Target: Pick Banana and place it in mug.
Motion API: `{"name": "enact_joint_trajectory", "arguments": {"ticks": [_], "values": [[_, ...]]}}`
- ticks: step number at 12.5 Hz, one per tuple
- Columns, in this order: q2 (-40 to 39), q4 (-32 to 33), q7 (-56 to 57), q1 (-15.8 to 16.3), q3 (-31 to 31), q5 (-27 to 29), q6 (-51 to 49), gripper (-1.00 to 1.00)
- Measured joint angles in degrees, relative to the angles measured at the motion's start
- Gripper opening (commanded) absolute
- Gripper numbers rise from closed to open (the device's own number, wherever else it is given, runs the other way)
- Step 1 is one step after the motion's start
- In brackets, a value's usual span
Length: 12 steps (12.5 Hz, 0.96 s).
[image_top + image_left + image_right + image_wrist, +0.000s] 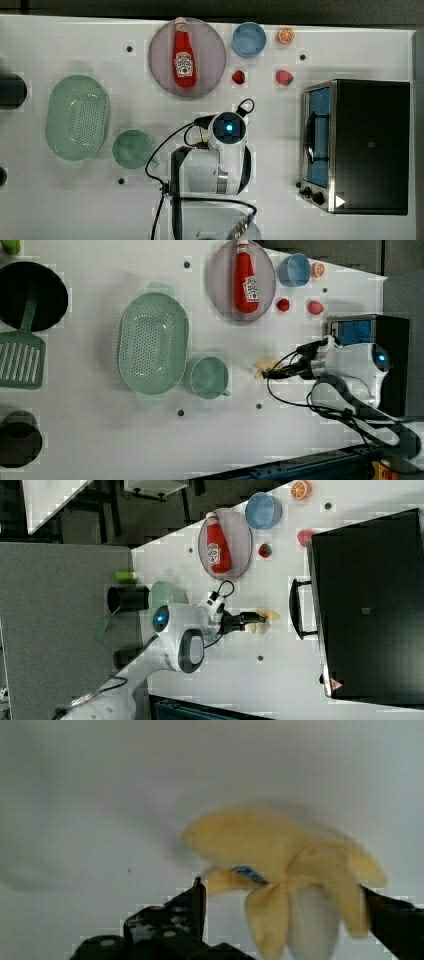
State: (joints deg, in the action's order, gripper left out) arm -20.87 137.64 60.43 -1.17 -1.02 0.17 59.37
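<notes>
The claw [282,895] is hanging right over the banana [280,865] with its two fingers [192,907] standing wide apart, one on each side of the fruit in the wrist view and neither visibly pressing on it. The banana is lying on the white surface [100,440], partly peeled, with pale yellow flaps of skin spread out. In the left view the banana [262,365] is sitting in the middle part of the surface, between the mug [209,377] and the toaster oven [367,340], apart from both. In the right view the banana [265,617] is showing just past the dark tip of the arm [185,630].

The mug [132,149] is standing upright, close beside the green basket [77,117] in the top view. The plate [210,55] carrying the ketchup bottle [184,52] is lying near the top view's far edge, with the blue cup [249,39], an orange slice [286,35] and two strawberries [238,77] close by.
</notes>
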Motion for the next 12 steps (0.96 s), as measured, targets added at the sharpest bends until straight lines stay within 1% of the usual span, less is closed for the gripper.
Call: {"name": "enact_joint_trajectory", "arguments": {"ticks": [2, 3, 6, 7, 8, 9, 10, 12], "values": [[-3.48, 0.9, 0.84, 0.01, -0.61, -1.73, 3.47, 1.0], [-3.83, 1.45, 0.84, -0.47, -0.34, -1.43, 3.8, 0.93], [-3.15, 1.57, 1.34, 0.78, -1.87, 0.18, 5.26, 0.18], [-2.57, 1.45, 1.34, 0.8, -2.18, 0.17, 5.04, -0.04], [-2.15, 1.57, 1.34, 0.63, -2.27, 0.06, 5.37, -0.25], [-2.03, 1.45, 1.34, 0.01, -1.81, 0.11, 6.04, -0.37], [-2.0, 0.56, 1.34, -0.73, -1.1, 0.25, 5.48, -0.37], [0.49, -0.11, 1.34, -0.83, -1.13, 0.01, 2.07, -0.37]]}}
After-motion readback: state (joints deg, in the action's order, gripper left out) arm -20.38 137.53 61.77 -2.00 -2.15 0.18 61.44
